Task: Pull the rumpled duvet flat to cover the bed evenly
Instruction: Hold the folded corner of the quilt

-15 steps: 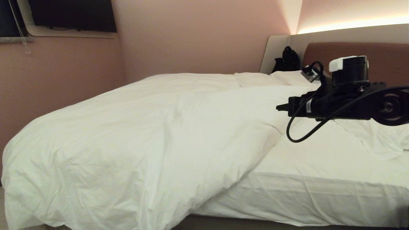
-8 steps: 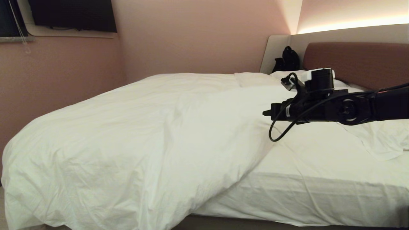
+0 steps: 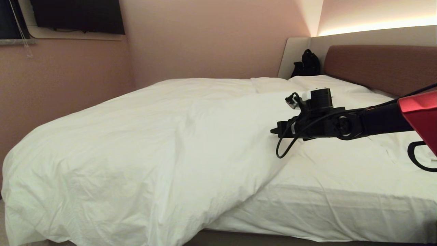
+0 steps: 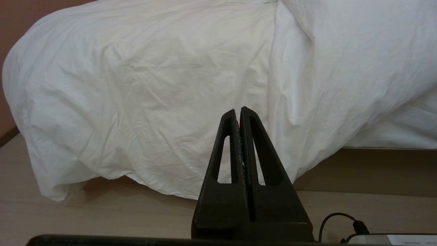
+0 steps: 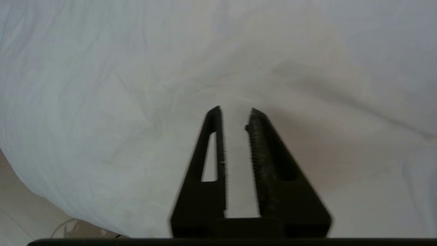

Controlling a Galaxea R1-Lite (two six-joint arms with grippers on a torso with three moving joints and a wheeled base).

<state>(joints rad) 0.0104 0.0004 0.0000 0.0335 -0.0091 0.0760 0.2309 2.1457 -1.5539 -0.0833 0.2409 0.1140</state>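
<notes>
One bed (image 3: 341, 205), one duvet (image 3: 143, 147) heaped over it, and one headboard (image 3: 382, 65). Two grippers show up, the left gripper (image 4: 239, 111) and the right gripper (image 5: 235, 111), one each. Also one black bag (image 3: 307, 65) in the corner and one dark screen (image 3: 75, 15) on the wall

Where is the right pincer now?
In the head view, the right pincer hangs over the bed's right half, at the duvet's slanting edge beside the bare sheet.

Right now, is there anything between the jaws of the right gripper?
No: in the right wrist view the right gripper has parted jaws with nothing clamped; only the duvet shows beyond them.
</notes>
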